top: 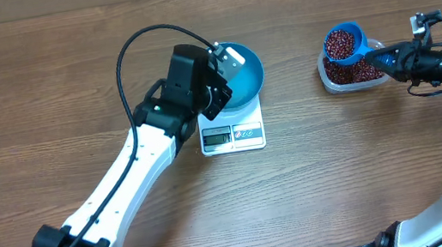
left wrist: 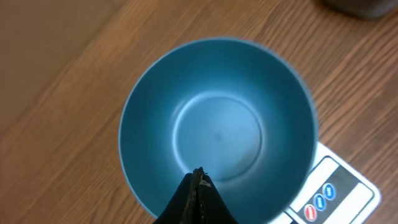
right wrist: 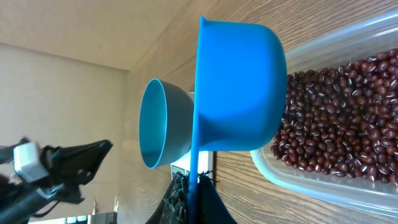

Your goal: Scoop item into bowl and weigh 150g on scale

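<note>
The light blue bowl (top: 245,75) stands empty on the white scale (top: 233,136); its bare inside fills the left wrist view (left wrist: 217,124). My left gripper (top: 231,55) hovers shut over the bowl's rim, holding nothing (left wrist: 199,175). Off to the right, my right gripper (top: 392,57) is shut on the handle of a small blue scoop (top: 342,44). The scoop is heaped with dark red beans (top: 339,41) and hangs just above the clear tub (top: 326,76). In the right wrist view the scoop (right wrist: 239,87) sits between the tub's beans (right wrist: 336,118) and the distant bowl (right wrist: 163,124).
The clear tub (right wrist: 311,186) holds many more beans and rests on the wooden table at the right. Between tub and scale lies bare wood. The scale's display and buttons (left wrist: 320,200) face the table's front edge.
</note>
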`<act>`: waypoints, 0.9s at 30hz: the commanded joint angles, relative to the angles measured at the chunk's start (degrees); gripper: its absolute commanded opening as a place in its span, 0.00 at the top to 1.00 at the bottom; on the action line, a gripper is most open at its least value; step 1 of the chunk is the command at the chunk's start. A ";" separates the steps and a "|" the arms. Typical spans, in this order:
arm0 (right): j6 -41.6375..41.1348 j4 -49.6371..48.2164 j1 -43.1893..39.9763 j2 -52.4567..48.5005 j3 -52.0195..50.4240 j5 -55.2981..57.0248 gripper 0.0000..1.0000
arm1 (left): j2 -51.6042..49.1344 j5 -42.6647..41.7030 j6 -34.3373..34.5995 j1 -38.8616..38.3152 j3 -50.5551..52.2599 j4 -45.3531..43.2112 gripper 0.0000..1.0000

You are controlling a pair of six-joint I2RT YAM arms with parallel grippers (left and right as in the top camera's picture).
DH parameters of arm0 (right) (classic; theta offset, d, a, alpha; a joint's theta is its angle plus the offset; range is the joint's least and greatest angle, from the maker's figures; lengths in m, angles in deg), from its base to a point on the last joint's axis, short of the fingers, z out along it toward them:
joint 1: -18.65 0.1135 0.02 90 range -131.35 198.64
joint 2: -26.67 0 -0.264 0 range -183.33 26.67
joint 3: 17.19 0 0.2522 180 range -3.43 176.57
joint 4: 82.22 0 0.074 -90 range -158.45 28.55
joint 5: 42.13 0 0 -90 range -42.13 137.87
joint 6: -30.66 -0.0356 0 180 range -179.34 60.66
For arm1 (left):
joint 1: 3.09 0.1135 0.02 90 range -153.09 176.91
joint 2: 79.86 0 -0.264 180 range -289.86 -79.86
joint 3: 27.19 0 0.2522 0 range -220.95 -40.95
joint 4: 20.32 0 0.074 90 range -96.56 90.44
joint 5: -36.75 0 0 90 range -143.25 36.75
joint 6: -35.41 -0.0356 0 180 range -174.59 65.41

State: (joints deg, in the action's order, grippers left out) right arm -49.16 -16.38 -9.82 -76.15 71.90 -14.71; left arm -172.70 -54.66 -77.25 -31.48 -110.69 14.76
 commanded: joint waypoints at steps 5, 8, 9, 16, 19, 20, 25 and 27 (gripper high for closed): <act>0.83 -0.31 -0.26 -0.24 -0.37 -1.46 0.96 | -5.31 -0.52 0.83 0.22 0.13 -1.31 0.96; 0.83 -0.28 -0.26 -0.24 -0.37 -1.46 0.96 | -5.81 -0.55 1.05 0.26 0.13 -1.27 0.96; 0.83 -0.28 -0.26 -0.24 -0.37 -1.46 0.96 | -5.90 -0.57 1.05 0.24 0.13 -1.05 0.96; 0.83 -0.31 -0.26 -0.24 -0.37 -1.46 0.96 | -5.97 -0.57 1.03 0.24 0.15 1.99 0.96; 0.83 -0.28 -0.26 -0.24 -0.37 -1.46 0.96 | -5.97 -0.57 1.05 0.24 0.15 3.17 0.96; 0.83 -0.31 -0.26 -0.24 -0.37 -1.46 0.96 | -5.97 -0.57 1.05 0.24 0.15 3.43 0.96; 0.83 -0.28 -0.26 -0.24 -0.37 -1.46 0.96 | -5.97 -0.55 1.05 0.24 0.15 5.07 0.96; 0.83 -0.28 -0.26 -0.24 -0.37 -1.46 0.96 | -5.97 -0.57 1.05 0.24 0.15 5.75 0.96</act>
State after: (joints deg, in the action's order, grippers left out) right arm -49.19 -16.36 -9.82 -76.15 71.90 -14.67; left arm -178.25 -54.70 -77.07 -31.32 -110.69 19.92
